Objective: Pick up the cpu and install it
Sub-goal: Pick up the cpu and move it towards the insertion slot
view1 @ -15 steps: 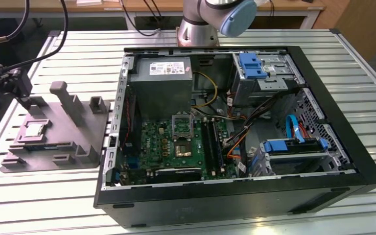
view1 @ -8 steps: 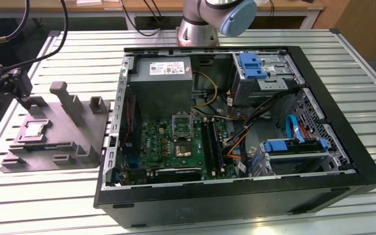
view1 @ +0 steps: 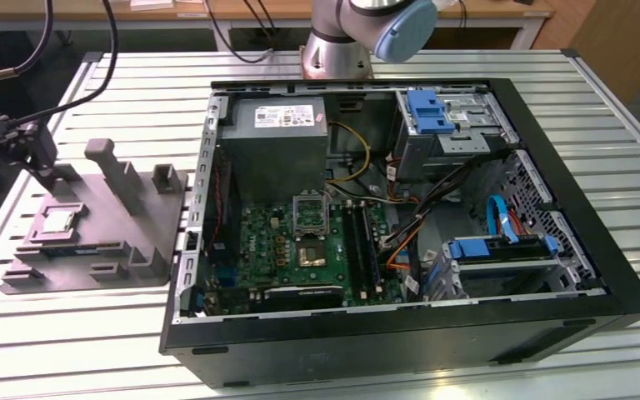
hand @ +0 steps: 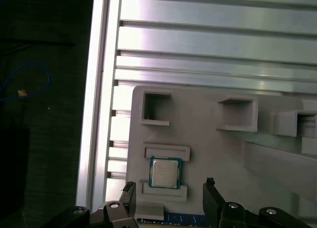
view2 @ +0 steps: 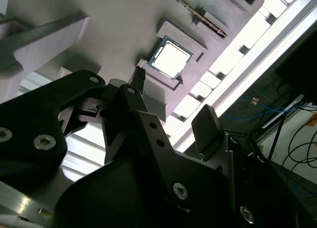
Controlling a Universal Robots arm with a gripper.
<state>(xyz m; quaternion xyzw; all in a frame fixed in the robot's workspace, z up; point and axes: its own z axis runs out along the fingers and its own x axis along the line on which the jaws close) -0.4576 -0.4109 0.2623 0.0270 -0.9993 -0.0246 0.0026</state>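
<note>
The cpu [hand: 165, 172], a thin flat square with a pale silver metal top, is lying in a raised rectangular recess of the matte grey fixture [hand: 208, 139] (which is sitting on the ribbed aluminium table [hand: 213, 35]). The gripper [hand: 169, 187] is hovering above it, its dark fingers [hand: 210, 188] spreading wide and grasping nothing.

silver cpu [hand: 165, 172] flat (top up) in fixture [hand: 223, 154] recess
</note>
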